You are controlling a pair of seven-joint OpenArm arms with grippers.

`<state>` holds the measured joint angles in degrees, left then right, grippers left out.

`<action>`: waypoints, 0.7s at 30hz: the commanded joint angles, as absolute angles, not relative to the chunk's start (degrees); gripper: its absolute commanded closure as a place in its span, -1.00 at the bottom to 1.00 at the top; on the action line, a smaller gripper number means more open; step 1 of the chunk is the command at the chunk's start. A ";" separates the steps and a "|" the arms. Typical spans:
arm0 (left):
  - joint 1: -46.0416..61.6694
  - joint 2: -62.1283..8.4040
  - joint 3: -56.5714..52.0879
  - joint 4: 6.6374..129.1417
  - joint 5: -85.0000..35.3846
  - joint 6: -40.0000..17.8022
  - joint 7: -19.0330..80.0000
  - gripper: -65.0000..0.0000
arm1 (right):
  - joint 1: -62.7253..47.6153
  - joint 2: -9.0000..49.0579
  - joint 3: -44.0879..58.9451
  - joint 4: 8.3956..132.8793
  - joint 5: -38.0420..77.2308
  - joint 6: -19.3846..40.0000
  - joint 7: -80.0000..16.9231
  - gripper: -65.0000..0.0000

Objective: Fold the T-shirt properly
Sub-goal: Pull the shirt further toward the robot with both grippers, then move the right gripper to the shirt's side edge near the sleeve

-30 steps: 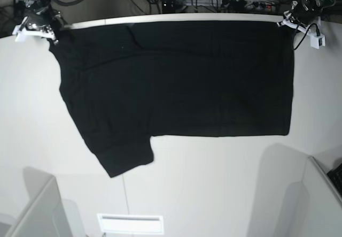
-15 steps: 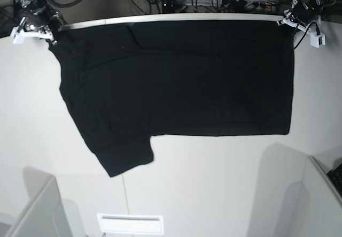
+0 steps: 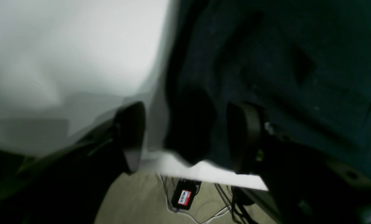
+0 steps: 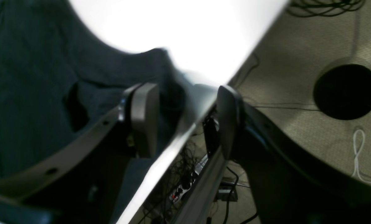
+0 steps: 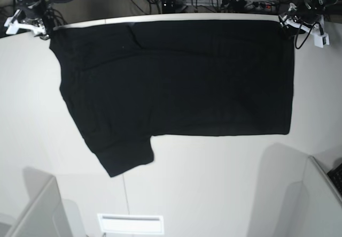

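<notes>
The T-shirt (image 5: 176,82) is spread flat, plain black side up, across the far half of the white table (image 5: 214,183), its long far edge laid along the table's edge at 12 o'clock and one sleeve pointing toward 7 o'clock. The step in hand is judged to be the release of the two far corners once the cloth is laid out. It is done well if each gripper is lifted straight off without a finger catching the hem, so that the far edge is kept straight and no corner is dragged over the table's edge.

The left gripper (image 3: 185,137) is seen with its jaws parted; the T-shirt's corner (image 3: 266,62) lies between and beyond the pads and is not pinched. In the base view this gripper (image 5: 293,18) is placed at about 1 o'clock, at the table's far corner, just beside the cloth.

The right gripper (image 4: 185,118) is likewise parted, one finger over the T-shirt (image 4: 33,77) and the other beyond the table's rim, with nothing held. In the base view it (image 5: 26,23) is set at about 11 o'clock, just off the shirt's far corner, the arm reaching in from behind the table.
</notes>
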<state>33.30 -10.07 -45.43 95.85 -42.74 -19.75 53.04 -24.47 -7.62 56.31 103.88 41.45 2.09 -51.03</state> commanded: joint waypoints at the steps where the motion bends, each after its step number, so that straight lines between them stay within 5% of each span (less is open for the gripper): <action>1: 33.98 -10.68 -47.69 96.31 -42.33 -19.56 52.88 -0.25 | -24.40 -6.99 56.66 105.01 42.07 2.33 -50.24 0.09; 16: 33.54 -10.15 -56.57 109.32 -42.33 -19.65 52.88 -0.23 | -15.25 -1.80 45.05 106.15 41.54 2.07 -50.24 0.10; 19: 33.36 -10.15 -56.57 110.99 -42.42 -19.65 52.88 0.06 | -12.62 -1.19 41.19 105.98 41.36 2.07 -50.15 0.10; 21: 31.96 -10.15 -56.48 110.99 -42.42 -19.65 52.88 0.48 | -9.80 -0.22 38.02 105.63 39.08 2.07 -50.15 0.10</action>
<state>32.01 -9.39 -56.05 110.04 -41.76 -19.53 54.04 -10.28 -0.78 37.80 104.79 38.06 1.91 -51.16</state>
